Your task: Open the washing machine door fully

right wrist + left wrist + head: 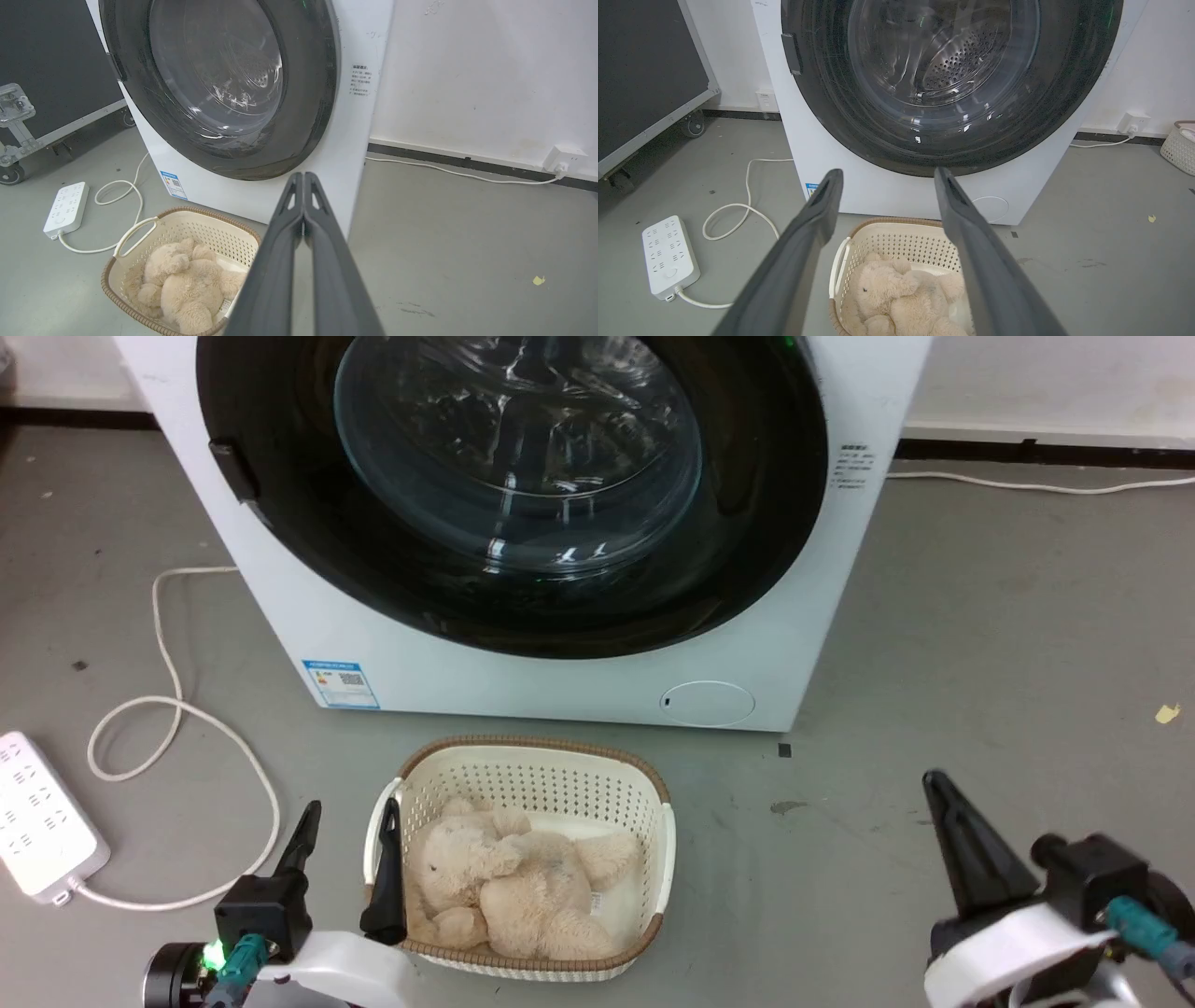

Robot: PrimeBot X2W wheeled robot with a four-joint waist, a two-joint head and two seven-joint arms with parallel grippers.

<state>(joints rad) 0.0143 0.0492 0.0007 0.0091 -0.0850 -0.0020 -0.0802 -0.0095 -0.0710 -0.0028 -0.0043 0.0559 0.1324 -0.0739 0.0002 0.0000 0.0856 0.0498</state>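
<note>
Door [513,485] closed flush on washer [523,686]. Left gripper [888,173] fingers spread wide, empty, by basket [532,744]. Right gripper [303,176] fingers pinched together, empty.

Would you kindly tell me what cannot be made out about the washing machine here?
- Washing machine door: top cut off by the upper edge, all three views.
- Blue label: print too small to read, head view.
- Basket: one side hidden behind the right hand, right wrist view.

White washing machine [579,681], glossy black door [756,541] ring around clear glass, blue label [341,684], cream basket [532,784] dotted with small holes and edged in brown weave, beige plush bear [504,887], white power strip [37,821] and cord [168,658], stained grey floor [980,644].
</note>
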